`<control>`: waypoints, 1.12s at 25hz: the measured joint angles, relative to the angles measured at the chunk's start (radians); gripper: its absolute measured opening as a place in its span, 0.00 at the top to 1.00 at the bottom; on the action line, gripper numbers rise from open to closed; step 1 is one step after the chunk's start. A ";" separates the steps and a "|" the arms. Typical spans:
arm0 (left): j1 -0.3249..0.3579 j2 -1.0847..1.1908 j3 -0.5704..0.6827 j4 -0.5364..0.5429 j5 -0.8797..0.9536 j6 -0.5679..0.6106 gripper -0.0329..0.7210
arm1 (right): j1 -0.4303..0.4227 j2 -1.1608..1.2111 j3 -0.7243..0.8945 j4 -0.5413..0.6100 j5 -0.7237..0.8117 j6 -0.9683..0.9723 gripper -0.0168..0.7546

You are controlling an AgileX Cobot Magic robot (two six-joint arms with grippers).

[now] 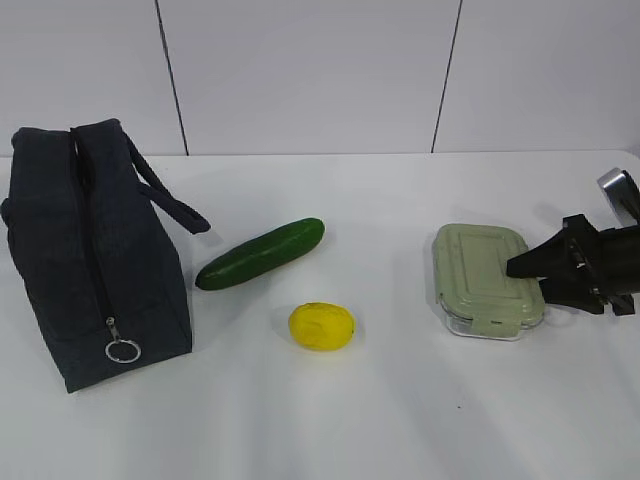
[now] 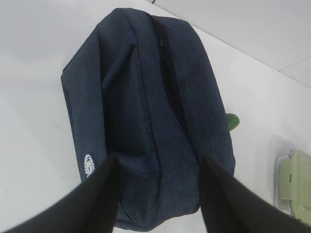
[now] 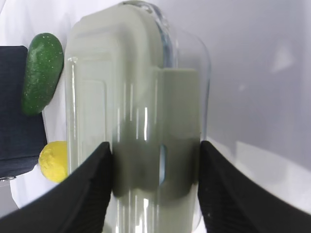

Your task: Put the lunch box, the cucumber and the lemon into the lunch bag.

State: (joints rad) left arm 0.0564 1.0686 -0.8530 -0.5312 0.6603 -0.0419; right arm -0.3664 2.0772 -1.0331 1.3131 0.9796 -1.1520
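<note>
Standing at the left edge of the white table (image 1: 400,420), the lunch bag (image 1: 90,250) is upright, with its zipper open and the silver ring pull (image 1: 122,350) hanging low on the end that faces the camera. One strap handle (image 1: 170,200) falls toward the middle of the table. The cucumber (image 1: 262,253) lies just beside the bag, at a slant, and the lemon (image 1: 321,326) sits near it, closer to the front edge and apart from it. The lunch box (image 1: 487,280) rests flat toward the right edge, its sage-green lid on top.

The right gripper (image 3: 155,184) comes in low from the right edge. In the right wrist view its two fingers (image 3: 82,194) stand at both sides of the end of the lunch box; the jaws are about half open, and I cannot tell if the pads press on the box or only stand beside it.

The left gripper (image 2: 158,194) hangs above the lunch bag, seen only in the left wrist view. Its jaws are about half open, with nothing between them.
</note>
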 joint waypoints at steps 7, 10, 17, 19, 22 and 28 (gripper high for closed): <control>0.000 0.000 0.000 0.002 0.000 0.000 0.45 | 0.000 0.000 0.000 0.005 0.002 -0.009 0.46; 0.000 0.000 0.000 0.002 -0.002 0.000 0.45 | 0.000 0.000 0.000 0.008 0.002 -0.012 0.46; 0.000 0.003 0.000 0.002 -0.002 0.000 0.45 | 0.000 0.000 0.000 0.015 0.025 -0.024 0.46; 0.000 0.011 0.000 0.002 -0.002 0.000 0.45 | 0.000 0.000 0.000 0.025 0.045 -0.042 0.46; 0.000 0.014 0.000 0.002 -0.002 0.000 0.45 | 0.000 0.000 0.000 0.036 0.069 -0.062 0.46; 0.000 0.014 0.000 0.002 -0.002 0.000 0.45 | 0.000 0.001 0.000 0.039 0.084 -0.075 0.46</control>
State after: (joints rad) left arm 0.0564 1.0831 -0.8530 -0.5295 0.6581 -0.0419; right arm -0.3664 2.0778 -1.0331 1.3524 1.0639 -1.2267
